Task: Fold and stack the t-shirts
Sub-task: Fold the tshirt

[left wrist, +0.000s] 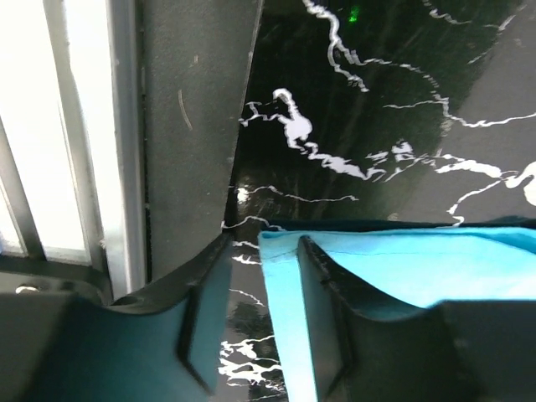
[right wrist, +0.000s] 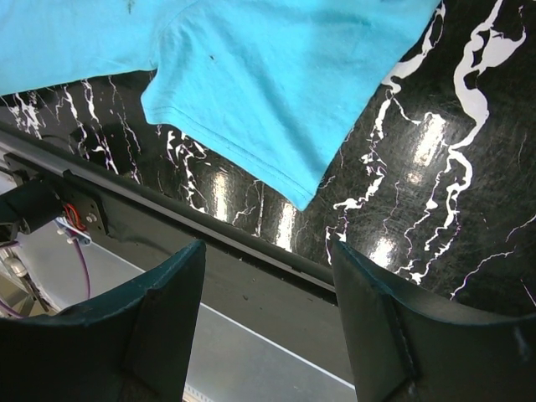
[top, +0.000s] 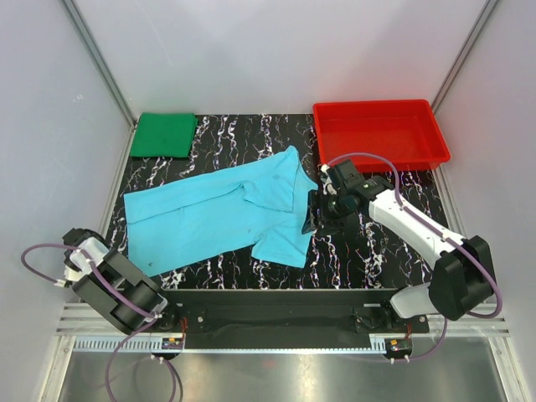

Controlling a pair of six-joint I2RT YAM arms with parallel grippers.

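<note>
The light cyan-blue t-shirt lies spread across the middle of the black marbled table, its right part folded over itself. The dark green t-shirt lies folded at the back left corner. My right gripper is open and empty, hovering by the cyan shirt's right edge; in the right wrist view the gripper is above the table's front edge, with the cyan shirt beyond it. My left gripper is open and low, with a corner of the cyan shirt between its fingers. In the top view the left arm hides its fingers.
A red plastic tray stands at the back right, just behind the right arm. White walls enclose the table on three sides. The table's metal left rail is close beside the left gripper.
</note>
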